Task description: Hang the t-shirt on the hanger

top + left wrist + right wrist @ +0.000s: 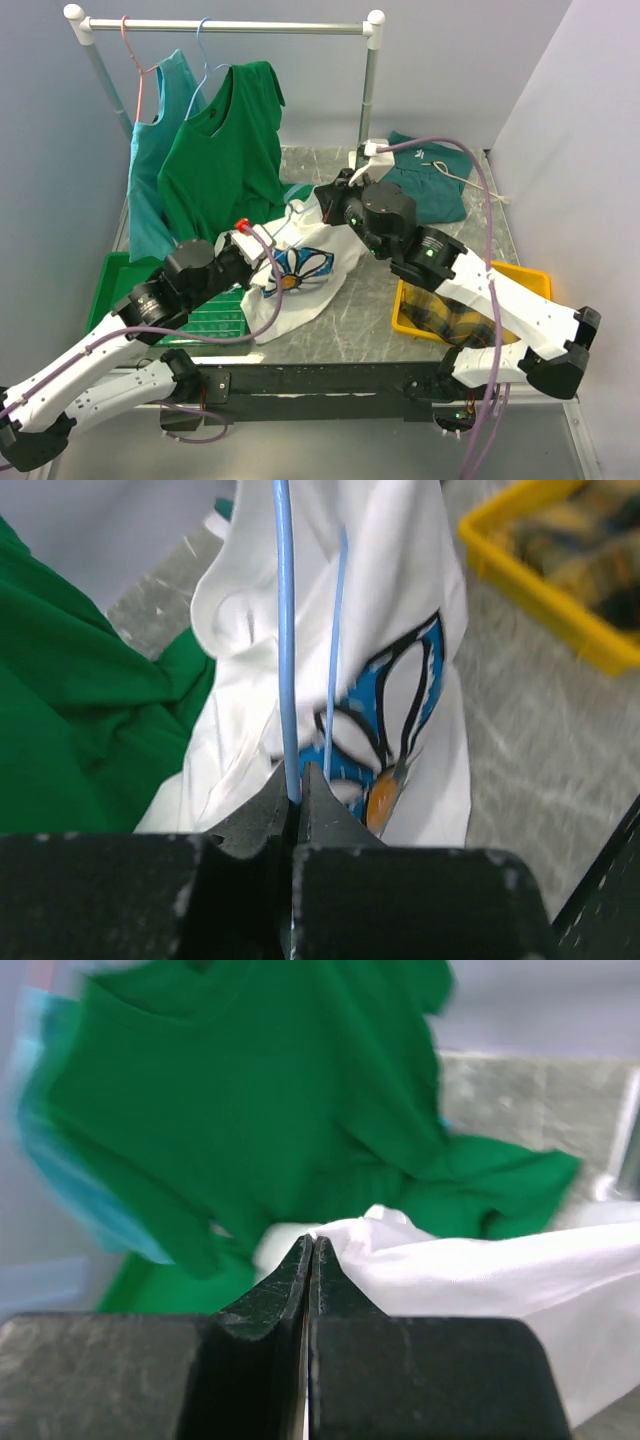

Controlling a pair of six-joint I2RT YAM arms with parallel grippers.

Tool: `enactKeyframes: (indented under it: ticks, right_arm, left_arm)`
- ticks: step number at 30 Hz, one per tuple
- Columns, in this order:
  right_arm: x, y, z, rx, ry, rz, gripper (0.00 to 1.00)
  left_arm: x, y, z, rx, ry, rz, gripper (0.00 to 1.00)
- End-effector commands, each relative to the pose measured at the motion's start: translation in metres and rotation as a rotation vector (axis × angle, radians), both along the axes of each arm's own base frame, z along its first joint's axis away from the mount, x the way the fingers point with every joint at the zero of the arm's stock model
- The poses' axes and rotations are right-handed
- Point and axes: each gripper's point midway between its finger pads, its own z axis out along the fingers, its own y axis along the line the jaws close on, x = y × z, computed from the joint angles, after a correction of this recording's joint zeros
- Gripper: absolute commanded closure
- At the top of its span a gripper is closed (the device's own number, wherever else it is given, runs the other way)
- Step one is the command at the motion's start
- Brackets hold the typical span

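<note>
- Gripping the hanger (287, 630), the left tool (297, 780) is clenched on one thin light-blue wire, which rises straight up from between its fingertips in the left wrist view.
- A second strand of the same wire runs just beside the first one, across the white cloth of the t-shirt (300, 270). I cannot tell if this strand is inside the cloth or in front of it.
- The right tool (308, 1255) is also clenched, and it pinches a white edge of the t-shirt at its fingertips.
- The t-shirt is in the middle of the table (370, 320), between the two tools. Its upper part is lifted toward the right tool, and its lower part with the blue and yellow flower print lies on the table, just beside the green tray (115, 275).
- On the rack (230, 25) at the far side hang a dark green shirt (220, 150) and a teal shirt (150, 170).
- A yellow tray (520, 275) with a dark checked cloth (450, 315) stands on the right side of the table, under the right arm.
- One more teal cloth (430, 185) lies at the far right corner of the table.
</note>
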Motion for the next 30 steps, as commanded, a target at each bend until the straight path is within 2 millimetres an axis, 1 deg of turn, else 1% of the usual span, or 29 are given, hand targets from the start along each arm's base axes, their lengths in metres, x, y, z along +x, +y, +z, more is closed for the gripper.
enactKeyframes:
  ticks: [1, 2, 3, 5, 6, 7, 8, 9, 10, 11, 13, 16, 17, 19, 20, 22, 24, 26, 27, 28, 29, 30]
  right_arm:
    - [-0.019, -0.004, 0.065, 0.178, -0.106, 0.043, 1.00]
    - [-0.023, -0.007, 0.069, 0.200, -0.112, 0.053, 1.00]
    - [-0.029, -0.011, 0.071, 0.224, -0.122, 0.070, 1.00]
    - [-0.034, -0.015, 0.070, 0.243, -0.121, 0.081, 1.00]
    - [-0.040, -0.014, 0.067, 0.240, -0.119, 0.111, 1.00]
    - [-0.044, -0.011, 0.063, 0.234, -0.118, 0.137, 1.00]
    - [-0.047, -0.008, 0.060, 0.229, -0.117, 0.170, 1.00]
    - [-0.052, -0.003, 0.053, 0.216, -0.108, 0.209, 1.00]
    - [-0.056, 0.000, 0.050, 0.211, -0.105, 0.237, 1.00]
    - [-0.058, 0.003, 0.043, 0.196, -0.098, 0.256, 1.00]
    - [-0.057, 0.001, 0.032, 0.156, -0.083, 0.250, 1.00]
    - [-0.053, -0.006, 0.018, 0.103, -0.069, 0.215, 0.99]
    - [-0.053, -0.007, 0.010, 0.086, -0.060, 0.207, 0.97]
    - [-0.053, -0.013, 0.003, 0.059, -0.063, 0.199, 0.95]
    - [-0.055, -0.012, -0.013, 0.028, -0.050, 0.212, 0.90]
    - [-0.056, -0.012, -0.026, -0.019, -0.054, 0.229, 0.88]
    - [-0.055, -0.013, -0.043, -0.073, -0.027, 0.227, 0.88]
    - [-0.054, -0.017, -0.042, -0.068, -0.027, 0.208, 0.86]
    - [-0.055, -0.020, -0.033, -0.045, -0.050, 0.206, 0.85]
    - [-0.055, -0.021, -0.026, -0.035, -0.064, 0.204, 0.84]
    - [-0.055, -0.023, -0.013, -0.014, -0.084, 0.195, 0.84]
    - [-0.054, -0.026, -0.010, -0.021, -0.085, 0.179, 0.84]
  left_arm:
    - [0.013, -0.012, 0.056, -0.367, -0.038, 0.103, 0.99]
    - [0.015, -0.011, 0.052, -0.409, -0.018, 0.126, 0.99]
    - [0.015, -0.013, 0.059, -0.480, -0.010, 0.136, 0.99]
    - [0.015, -0.016, 0.059, -0.544, -0.002, 0.130, 0.99]
    - [0.015, -0.018, 0.070, -0.626, -0.002, 0.129, 0.99]
    - [0.015, -0.017, 0.072, -0.656, -0.005, 0.136, 0.99]
    - [0.017, -0.014, 0.068, -0.677, -0.001, 0.157, 0.99]
    - [0.019, -0.011, 0.078, -0.742, -0.016, 0.174, 0.99]
    - [0.020, -0.009, 0.079, -0.761, -0.026, 0.181, 0.99]
    - [0.019, -0.006, 0.079, -0.780, -0.031, 0.188, 0.99]
    - [0.022, 0.001, 0.083, -0.828, -0.046, 0.219, 0.99]
    - [0.021, 0.005, 0.079, -0.847, -0.047, 0.234, 0.99]
    - [0.021, 0.005, 0.077, -0.841, -0.041, 0.232, 0.99]
    - [0.022, 0.001, 0.071, -0.806, -0.037, 0.223, 0.99]
    - [0.020, -0.003, 0.071, -0.789, -0.031, 0.202, 0.99]
    - [0.018, -0.007, 0.067, -0.754, -0.044, 0.171, 0.99]
    - [0.013, -0.015, 0.066, -0.725, -0.060, 0.115, 0.99]
    - [0.015, -0.022, 0.058, -0.697, -0.052, 0.106, 0.99]
    - [0.015, -0.025, 0.056, -0.688, -0.061, 0.107, 0.99]
    - [0.018, -0.029, 0.047, -0.665, -0.053, 0.111, 0.99]
    - [0.018, -0.032, 0.043, -0.651, -0.057, 0.108, 0.99]
    - [0.015, -0.037, 0.046, -0.651, -0.081, 0.092, 0.99]
